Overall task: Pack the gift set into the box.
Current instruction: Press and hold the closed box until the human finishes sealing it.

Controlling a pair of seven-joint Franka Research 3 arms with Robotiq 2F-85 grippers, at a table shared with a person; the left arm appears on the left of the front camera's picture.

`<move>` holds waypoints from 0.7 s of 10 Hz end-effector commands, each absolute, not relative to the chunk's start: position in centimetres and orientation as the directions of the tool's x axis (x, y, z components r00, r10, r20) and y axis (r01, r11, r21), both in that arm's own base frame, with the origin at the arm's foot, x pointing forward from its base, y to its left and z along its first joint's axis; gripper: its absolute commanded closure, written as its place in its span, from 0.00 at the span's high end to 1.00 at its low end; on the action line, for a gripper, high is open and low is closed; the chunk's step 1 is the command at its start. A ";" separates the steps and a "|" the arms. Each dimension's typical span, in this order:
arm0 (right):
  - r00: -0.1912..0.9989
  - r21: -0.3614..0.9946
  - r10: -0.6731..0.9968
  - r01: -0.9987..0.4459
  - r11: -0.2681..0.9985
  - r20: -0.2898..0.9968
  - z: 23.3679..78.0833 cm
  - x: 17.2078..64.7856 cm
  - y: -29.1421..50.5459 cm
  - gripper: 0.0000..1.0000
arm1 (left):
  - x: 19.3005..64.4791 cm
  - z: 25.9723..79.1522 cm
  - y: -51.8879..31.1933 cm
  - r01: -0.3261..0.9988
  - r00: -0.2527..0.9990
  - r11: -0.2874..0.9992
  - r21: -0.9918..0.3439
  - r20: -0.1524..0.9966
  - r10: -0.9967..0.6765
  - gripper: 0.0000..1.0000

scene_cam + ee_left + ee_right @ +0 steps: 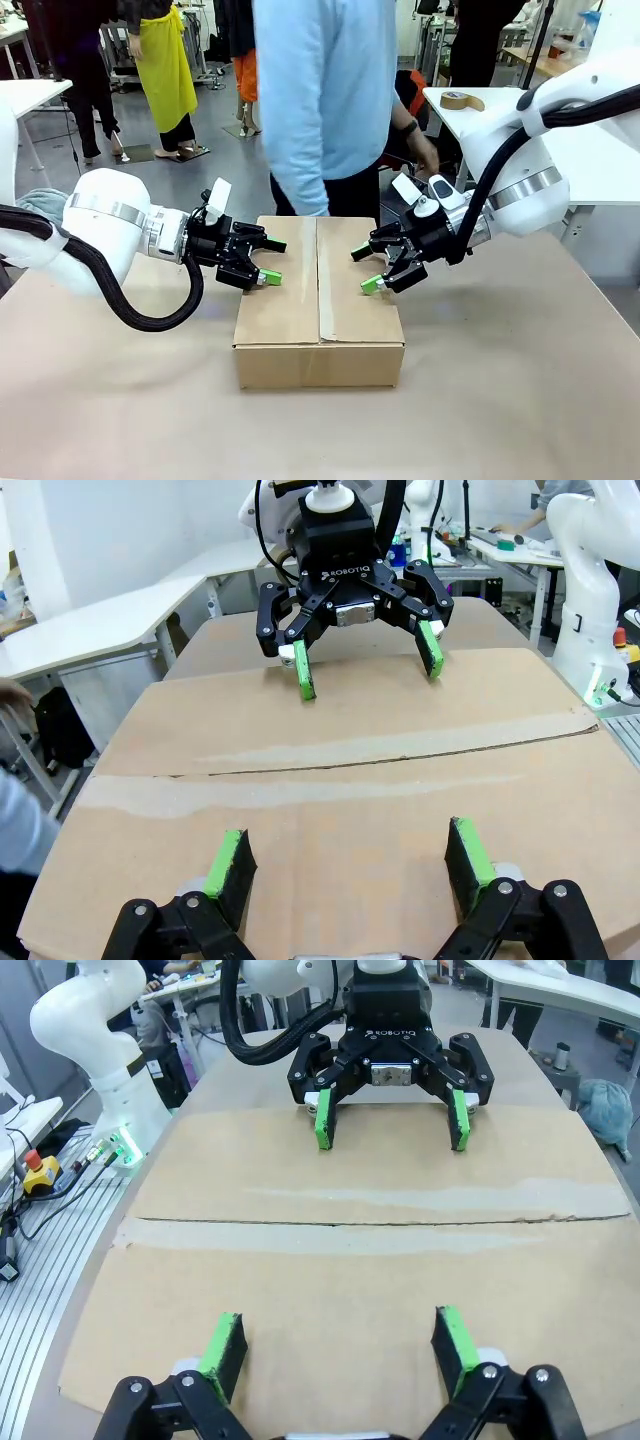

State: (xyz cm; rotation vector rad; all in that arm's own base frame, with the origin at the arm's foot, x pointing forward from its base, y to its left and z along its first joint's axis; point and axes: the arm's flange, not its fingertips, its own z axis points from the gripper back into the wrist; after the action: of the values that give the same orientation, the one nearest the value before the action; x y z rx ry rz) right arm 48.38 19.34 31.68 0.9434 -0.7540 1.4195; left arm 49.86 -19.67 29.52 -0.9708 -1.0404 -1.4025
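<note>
The box [318, 300] is a brown cardboard carton in the middle of the table, its top flaps shut along a centre seam [320, 280]. My left gripper [272, 262] hovers open over its left edge. Open too, my right gripper [364, 268] hangs over the right edge, facing the left one. In the left wrist view my own left gripper [345, 865] stands just above the box top [330, 790], with the right gripper [368, 662] across the seam. The right wrist view mirrors this: my right gripper [340, 1345], box top [350, 1260], left gripper [388, 1120]. The gift set is out of view.
A person in a light blue top [325, 100] stands right behind the box at the far edge. A white side table [560, 130] with a tape roll [462, 100] lies at the back right. Bare brown tabletop [500, 400] surrounds the box.
</note>
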 end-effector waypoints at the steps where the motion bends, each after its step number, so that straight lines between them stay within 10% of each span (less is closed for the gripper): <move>1: 0.037 0.083 0.470 -0.993 -0.078 0.882 31.4 48.3 19.3 1.00 | 49.8 29.2 -19.6 0.996 -0.087 -0.035 0.080 0.957 -0.276 1.00; 7: 0.037 0.083 0.470 -0.993 -0.078 0.882 31.4 48.3 19.3 1.00 | 49.8 29.2 -19.6 0.996 -0.087 -0.035 0.080 0.957 -0.276 1.00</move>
State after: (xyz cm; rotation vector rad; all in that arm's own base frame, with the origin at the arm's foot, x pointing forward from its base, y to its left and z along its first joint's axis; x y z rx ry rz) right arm 48.38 19.34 31.68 0.9434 -0.7540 1.4195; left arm 49.86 -19.67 29.52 -0.9709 -1.0404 -1.4025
